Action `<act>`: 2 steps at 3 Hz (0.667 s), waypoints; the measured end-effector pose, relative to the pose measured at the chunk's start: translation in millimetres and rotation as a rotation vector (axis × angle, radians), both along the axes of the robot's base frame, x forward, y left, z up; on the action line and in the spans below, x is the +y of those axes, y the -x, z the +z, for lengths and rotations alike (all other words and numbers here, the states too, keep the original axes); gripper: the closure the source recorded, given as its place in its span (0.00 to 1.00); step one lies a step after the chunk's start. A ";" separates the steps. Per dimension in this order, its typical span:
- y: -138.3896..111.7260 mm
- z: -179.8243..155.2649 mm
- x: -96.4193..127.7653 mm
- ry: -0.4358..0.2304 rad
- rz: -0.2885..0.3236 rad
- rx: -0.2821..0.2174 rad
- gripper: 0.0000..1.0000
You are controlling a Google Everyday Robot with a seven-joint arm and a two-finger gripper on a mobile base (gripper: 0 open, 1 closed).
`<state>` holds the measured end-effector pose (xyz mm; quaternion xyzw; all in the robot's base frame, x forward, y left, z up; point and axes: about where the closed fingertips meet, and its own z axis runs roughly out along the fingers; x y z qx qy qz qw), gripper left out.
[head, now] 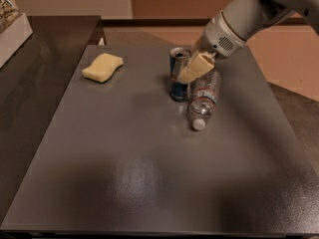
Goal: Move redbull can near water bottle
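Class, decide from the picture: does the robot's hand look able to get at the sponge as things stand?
Probably yes. The hand is at the can; the sponge lies alone across the table, so only the upright can stands between.

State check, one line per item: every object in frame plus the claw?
slim dark blue and silver redbull can: upright, silver top facing up, right next to the bottle.
clear crinkled plastic water bottle: lying on its side, white cap on, cap end towards the camera.
pale yellow sponge: lying flat, well left of the can.
claw: at the can's upper right side, above the bottle's far end; contact unclear.
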<state>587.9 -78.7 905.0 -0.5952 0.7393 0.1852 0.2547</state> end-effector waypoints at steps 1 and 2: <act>-0.1 -1.1 1.6 0.000 0.002 0.002 0.00; -0.1 -1.1 1.7 0.000 0.003 0.002 0.00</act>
